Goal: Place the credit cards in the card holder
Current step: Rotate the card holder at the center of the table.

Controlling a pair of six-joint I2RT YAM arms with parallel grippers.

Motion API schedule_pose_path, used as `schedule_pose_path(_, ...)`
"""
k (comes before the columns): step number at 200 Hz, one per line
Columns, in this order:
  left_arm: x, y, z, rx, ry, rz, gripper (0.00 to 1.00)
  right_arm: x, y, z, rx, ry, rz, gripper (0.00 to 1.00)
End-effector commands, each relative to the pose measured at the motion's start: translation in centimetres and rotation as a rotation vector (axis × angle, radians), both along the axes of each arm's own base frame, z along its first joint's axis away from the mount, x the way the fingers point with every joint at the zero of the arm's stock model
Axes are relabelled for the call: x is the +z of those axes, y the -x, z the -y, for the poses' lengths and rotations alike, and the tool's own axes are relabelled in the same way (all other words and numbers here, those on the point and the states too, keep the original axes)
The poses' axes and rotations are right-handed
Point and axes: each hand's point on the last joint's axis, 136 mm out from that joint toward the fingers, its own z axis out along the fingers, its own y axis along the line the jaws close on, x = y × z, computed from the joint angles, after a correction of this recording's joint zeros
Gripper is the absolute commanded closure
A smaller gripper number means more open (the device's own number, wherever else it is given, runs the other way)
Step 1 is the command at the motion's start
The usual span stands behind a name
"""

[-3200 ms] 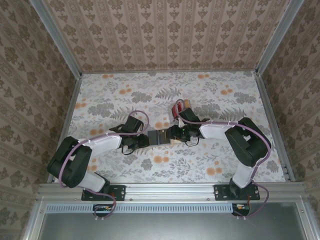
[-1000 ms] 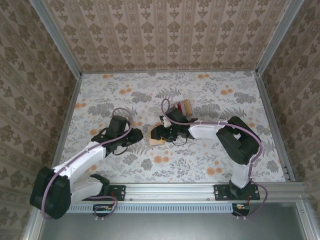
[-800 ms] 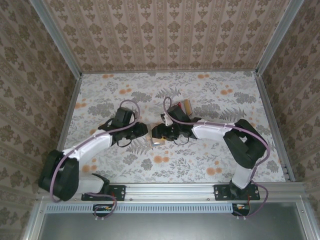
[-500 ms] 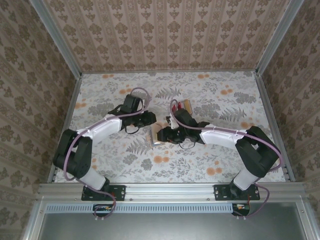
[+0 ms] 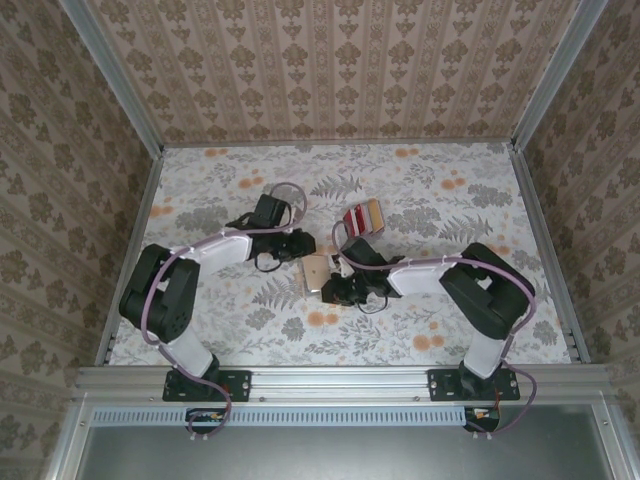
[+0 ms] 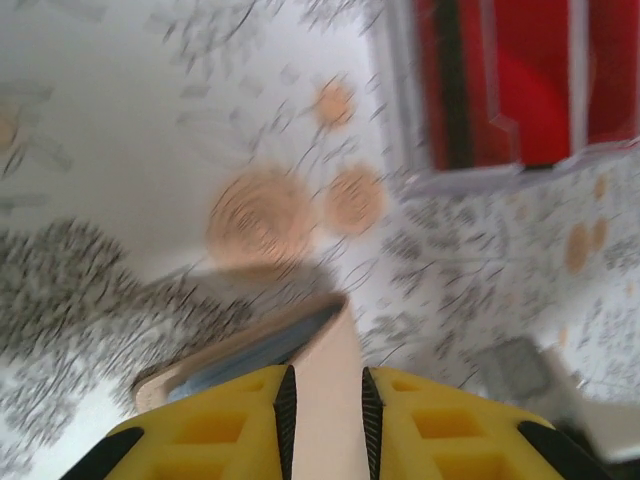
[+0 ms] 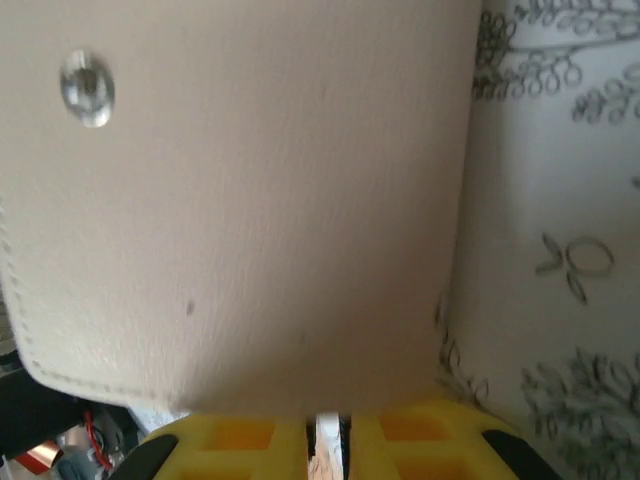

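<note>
The card holder [image 5: 316,272] lies between my two grippers, pinkish-tan outside. My left gripper [image 5: 302,249] is at its far-left edge. In the left wrist view that gripper [image 6: 325,375] is part open at a pinkish-tan flap of the card holder [image 6: 330,340], with light-blue lining showing beside it. My right gripper [image 5: 334,288] is at the near-right edge. In the right wrist view the card holder [image 7: 260,200] spreads above the gripper [image 7: 325,428], whose jaws are nearly together on a thin pale strip. The credit cards [image 5: 361,218], red and tan, lie fanned further back; the red ones [image 6: 500,85] also show in the left wrist view.
A floral cloth [image 5: 430,200] covers the table, which is walled in by patterned panels and metal rails [image 5: 540,240]. Open cloth lies to the far left and the right. Both arms' cables loop near the holder.
My left arm has swung right to the card holder's far edge. My right gripper has shifted to the near side and its jaws have narrowed. The holder has stayed in about the same place.
</note>
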Motion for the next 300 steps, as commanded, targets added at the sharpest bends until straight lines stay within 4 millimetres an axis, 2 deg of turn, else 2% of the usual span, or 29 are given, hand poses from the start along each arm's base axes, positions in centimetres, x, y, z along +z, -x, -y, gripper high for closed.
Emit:
schedule_pose_path(1,0.1,1.3,-1.6,-0.002,-0.027,0.017,0.72,1.1,-3.0,-1.3,-0.02,-0.017,0.077,0.82)
schedule_pose_path(35,-0.8,3.2,-4.0,0.039,-0.065,0.007,0.73,1.7,-6.0,-0.5,-0.027,0.051,0.13,0.82)
schedule_pose_path(72,-1.2,5.0,-4.6,0.067,-0.047,-0.006,0.73,2.0,-9.0,0.1,-0.029,0.075,0.148,0.81)
schedule_pose_path(118,-1.2,6.1,-3.3,0.088,0.008,-0.006,0.73,1.4,-9.4,-2.4,0.055,0.036,0.085,0.79)
schedule_pose_path(142,0.6,5.8,-3.1,0.085,0.007,0.024,0.73,1.9,-9.0,-1.7,0.048,0.05,0.102,0.78)
schedule_pose_path(167,4.5,5.0,-4.3,0.096,-0.031,0.115,0.72,3.3,-8.6,0.1,0.036,0.086,0.142,0.76)
schedule_pose_path(184,7.0,4.1,-5.3,0.107,-0.057,0.189,0.7,4.3,-8.2,1.5,0.022,0.115,0.17,0.69)
schedule_pose_path(207,8.5,2.3,-5.9,0.094,-0.085,0.22,0.69,5.2,-7.3,2.2,0.006,0.106,0.187,0.68)
schedule_pose_path(241,7.6,-0.7,-3.7,0.007,-0.081,0.185,0.7,5.5,-4.6,1.2,0.031,0.072,0.181,0.68)
schedule_pose_path(275,5.3,-4.3,-1.5,-0.048,-0.088,0.144,0.72,5.3,-1.5,-1.8,0.095,0.02,0.178,0.68)
schedule_pose_path(300,3.2,-6.0,-0.2,-0.069,-0.09,0.09,0.73,4.7,-0.3,-3.8,0.112,-0.018,0.164,0.68)
